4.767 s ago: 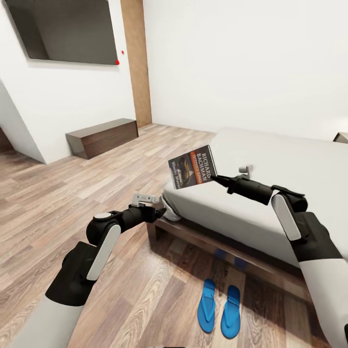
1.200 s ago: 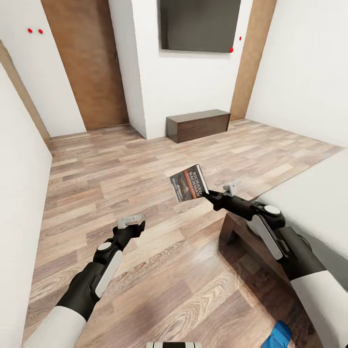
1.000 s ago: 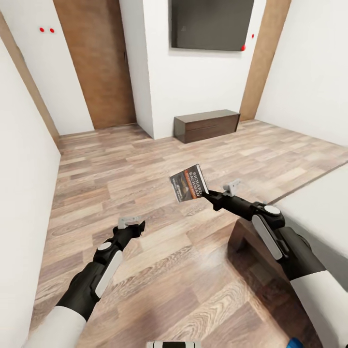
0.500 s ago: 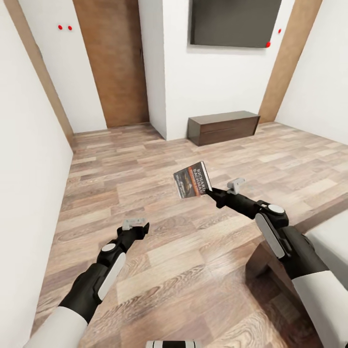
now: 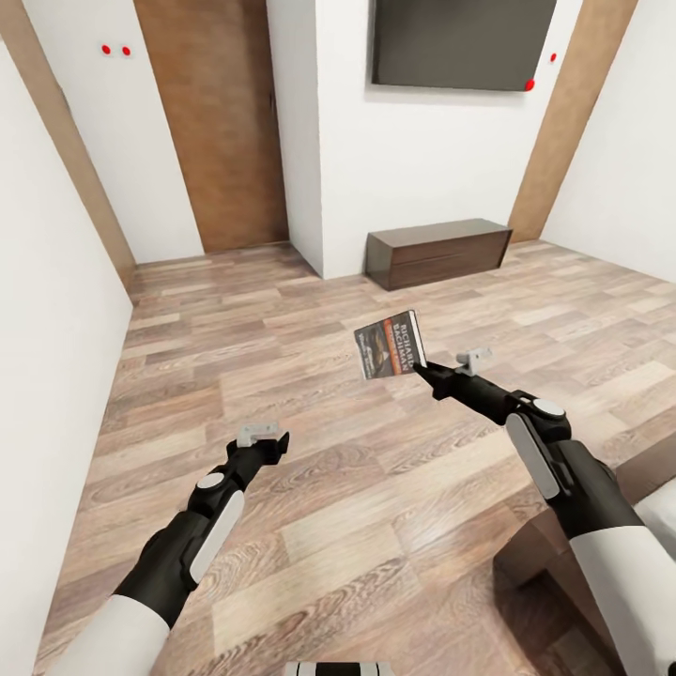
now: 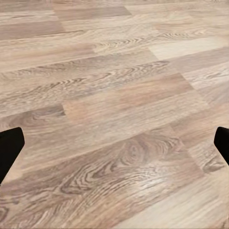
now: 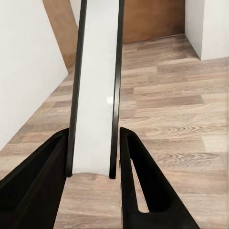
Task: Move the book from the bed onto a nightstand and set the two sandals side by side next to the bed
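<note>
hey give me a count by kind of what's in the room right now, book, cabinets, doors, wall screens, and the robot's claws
Book: 1, held in the right claw
Low dark cabinet: 1
Brown door: 1
Dark wall screen: 1
Claws: 2, the left claw holding nothing
Total: 6

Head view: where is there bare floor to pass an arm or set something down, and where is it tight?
Bare wood floor stretches between the left wall and the bed corner, back to the low dark cabinet. It is tightest at lower right, where the right gripper, shut on the book, reaches past the bed.
</note>
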